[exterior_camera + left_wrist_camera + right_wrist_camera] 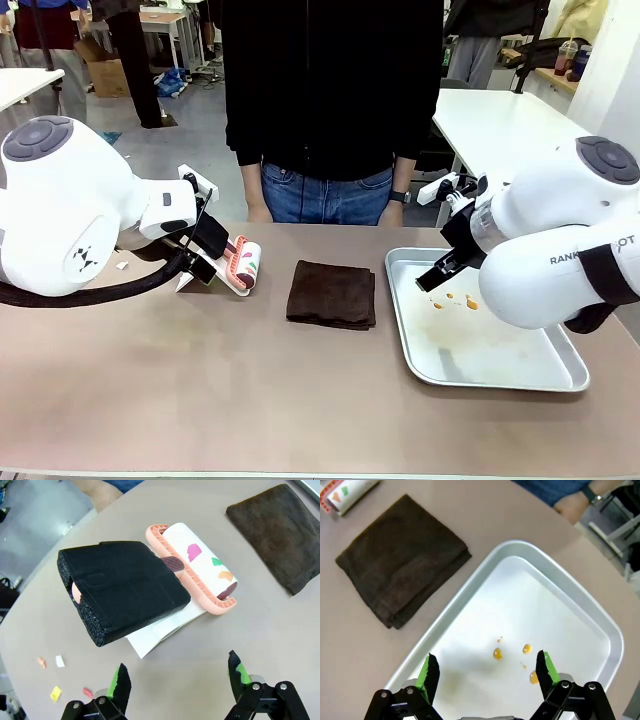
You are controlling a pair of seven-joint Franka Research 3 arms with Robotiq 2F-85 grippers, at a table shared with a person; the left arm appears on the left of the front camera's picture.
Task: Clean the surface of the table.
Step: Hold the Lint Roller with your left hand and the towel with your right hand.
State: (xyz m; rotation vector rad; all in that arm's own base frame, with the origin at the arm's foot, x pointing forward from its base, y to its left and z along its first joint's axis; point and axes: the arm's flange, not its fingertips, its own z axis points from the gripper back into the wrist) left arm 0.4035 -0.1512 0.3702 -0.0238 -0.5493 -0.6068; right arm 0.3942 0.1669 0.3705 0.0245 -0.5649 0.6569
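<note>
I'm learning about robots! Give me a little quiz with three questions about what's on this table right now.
1. True or false: the left end effector is holding the lint roller.
2. What lies between the lint roller and the metal tray? A) a brown folded cloth B) a sponge C) a cup
3. In a few words: what is spilled inside the tray?

Key
1. False. It hangs open above the table, touching nothing.
2. A
3. A few small orange drops.
</note>
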